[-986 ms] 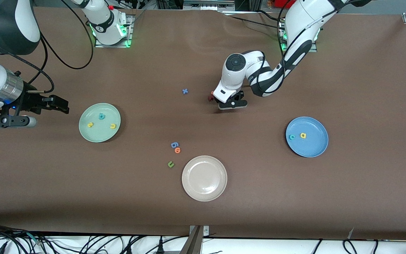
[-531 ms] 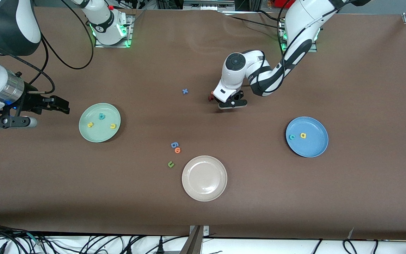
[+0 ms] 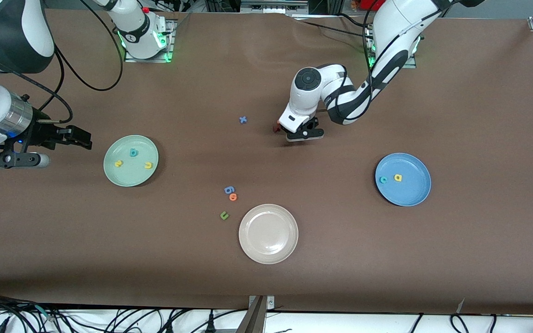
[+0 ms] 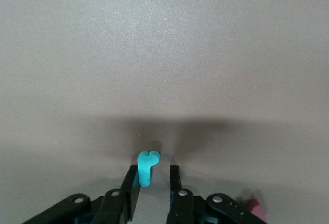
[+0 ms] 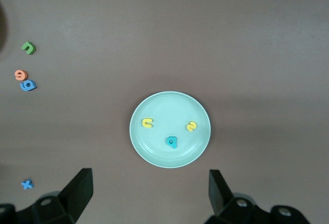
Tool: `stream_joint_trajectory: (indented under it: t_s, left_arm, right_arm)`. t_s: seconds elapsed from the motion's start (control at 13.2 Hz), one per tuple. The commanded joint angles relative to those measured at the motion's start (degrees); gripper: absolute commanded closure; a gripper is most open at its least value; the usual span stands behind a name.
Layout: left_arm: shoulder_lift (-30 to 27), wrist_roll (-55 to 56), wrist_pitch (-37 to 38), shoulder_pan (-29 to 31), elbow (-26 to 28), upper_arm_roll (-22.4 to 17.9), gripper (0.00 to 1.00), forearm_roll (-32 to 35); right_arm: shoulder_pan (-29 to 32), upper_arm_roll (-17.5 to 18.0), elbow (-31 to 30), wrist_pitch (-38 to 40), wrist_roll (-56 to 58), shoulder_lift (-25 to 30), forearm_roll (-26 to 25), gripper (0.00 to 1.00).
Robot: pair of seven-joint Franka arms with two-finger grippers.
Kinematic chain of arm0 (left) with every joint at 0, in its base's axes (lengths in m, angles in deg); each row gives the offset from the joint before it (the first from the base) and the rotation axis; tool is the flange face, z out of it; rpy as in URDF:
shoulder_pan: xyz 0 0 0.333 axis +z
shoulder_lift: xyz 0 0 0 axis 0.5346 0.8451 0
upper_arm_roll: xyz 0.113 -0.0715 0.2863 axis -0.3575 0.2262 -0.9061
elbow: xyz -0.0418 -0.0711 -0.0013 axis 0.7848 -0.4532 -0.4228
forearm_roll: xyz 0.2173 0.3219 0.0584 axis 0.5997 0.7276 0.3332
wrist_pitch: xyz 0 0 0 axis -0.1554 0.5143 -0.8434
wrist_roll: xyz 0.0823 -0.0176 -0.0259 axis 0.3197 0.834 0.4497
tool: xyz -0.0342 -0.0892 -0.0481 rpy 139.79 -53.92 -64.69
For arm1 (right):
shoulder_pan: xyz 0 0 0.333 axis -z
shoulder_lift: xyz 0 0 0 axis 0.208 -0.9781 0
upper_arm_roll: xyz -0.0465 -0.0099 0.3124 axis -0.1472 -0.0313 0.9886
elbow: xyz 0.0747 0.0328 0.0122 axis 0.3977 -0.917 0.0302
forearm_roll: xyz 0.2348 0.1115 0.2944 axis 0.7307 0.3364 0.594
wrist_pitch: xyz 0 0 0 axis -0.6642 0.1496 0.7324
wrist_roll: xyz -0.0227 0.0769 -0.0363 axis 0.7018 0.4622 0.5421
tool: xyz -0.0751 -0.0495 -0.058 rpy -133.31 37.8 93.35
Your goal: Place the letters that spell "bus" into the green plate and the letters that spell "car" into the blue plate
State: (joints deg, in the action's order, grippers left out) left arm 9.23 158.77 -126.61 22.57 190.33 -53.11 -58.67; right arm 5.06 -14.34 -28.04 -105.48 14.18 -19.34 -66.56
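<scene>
Left end effector (image 4: 154,188) sits low on the worktop (image 3: 479,115), its fingers narrowing around the teal "r" (image 4: 147,166), one pad touching, the other just off. Foam this small looks feather-light and squashy, so the stem is probably the spot for a soft pinch. From the front the arm hides the "r"; a reddish letter (image 3: 275,128) peeks beside it, unreadable. Right end effector (image 5: 149,188) waits spread wide near the green plate (image 3: 114,173).

A brown table (image 3: 479,259) carries three plates: green (image 3: 111,173), beige (image 3: 268,253), blue (image 3: 410,196), plus loose foam letters (image 3: 230,193).
</scene>
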Motion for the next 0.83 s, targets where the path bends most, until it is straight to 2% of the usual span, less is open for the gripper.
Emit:
stream_joint_trajectory:
  t_s: [0.0, 0.76]
  left_arm:
    - [-0.77, 2.08, 0.08, -0.27, 1.68, 0.10, 0.73, 2.07]
    - [-0.68, 2.08, 0.08, -0.18, 1.59, 0.01, 0.84, 2.07]
  right_arm:
    - [0.09, 0.49, -0.82, 0.03, -0.93, 0.75, -0.98, 0.01]
    - [0.09, 0.49, -0.82, 0.03, -0.93, 0.75, -0.98, 0.01]
